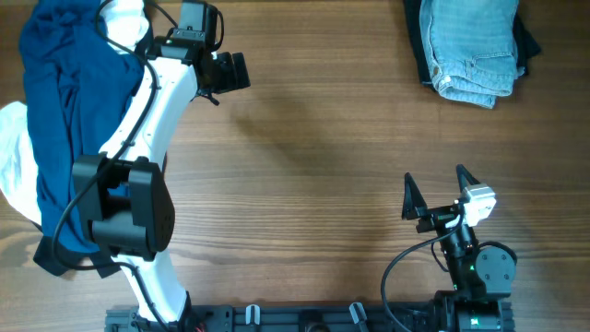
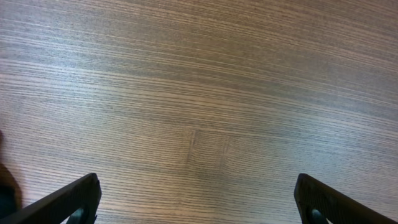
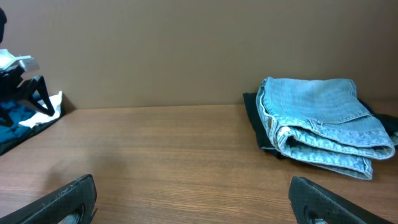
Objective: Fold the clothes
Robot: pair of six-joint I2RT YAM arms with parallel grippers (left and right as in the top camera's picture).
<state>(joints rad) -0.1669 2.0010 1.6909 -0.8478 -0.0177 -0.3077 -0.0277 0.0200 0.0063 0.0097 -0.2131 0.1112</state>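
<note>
The clothes lie in two places. Pale-blue denim shorts (image 1: 470,41) (image 3: 323,118) sit folded at the far right on a dark garment (image 1: 527,37) (image 3: 254,121). At the far left a loose heap holds a navy-blue garment (image 1: 55,111), a white one (image 1: 14,161) and a black piece (image 1: 55,260). My left gripper (image 1: 230,72) (image 2: 198,180) hangs open over bare wood just right of the heap, with nothing between its fingers. Near the front edge, my right gripper (image 1: 436,177) (image 3: 191,183) is open and empty, pointing toward the shorts.
The wooden table (image 1: 313,157) stretches bare between the two piles. The left arm's white links (image 1: 152,111) cross over the edge of the navy garment. In the right wrist view, the left arm (image 3: 18,81) shows at far left with navy cloth (image 3: 15,127) beneath it.
</note>
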